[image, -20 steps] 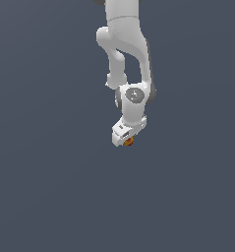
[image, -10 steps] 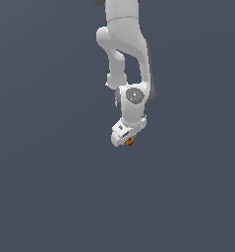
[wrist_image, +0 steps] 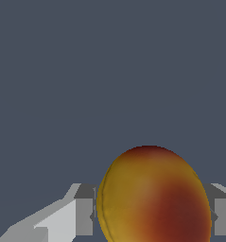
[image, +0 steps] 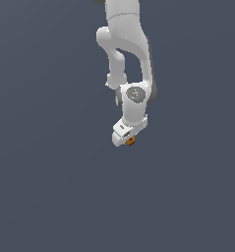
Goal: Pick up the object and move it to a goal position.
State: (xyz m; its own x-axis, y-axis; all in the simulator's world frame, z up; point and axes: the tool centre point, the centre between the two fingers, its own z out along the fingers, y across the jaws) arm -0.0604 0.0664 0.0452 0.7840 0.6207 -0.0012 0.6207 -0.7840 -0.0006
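The object (image: 131, 141) is a tiny roundish orange-yellow thing with a dark red patch. In the exterior view it sits at the lower end of my white gripper (image: 129, 140), near the middle of the picture. In the wrist view the object (wrist_image: 154, 196) fills the space between my two grey fingers (wrist_image: 83, 210), which press on it from both sides. The gripper is shut on the object. The arm hangs down from the top of the exterior view.
A plain dark blue-grey surface (image: 50, 187) fills both views. No other object shows.
The gripper with the object in it has drifted very slightly; otherwise nothing visibly differs.
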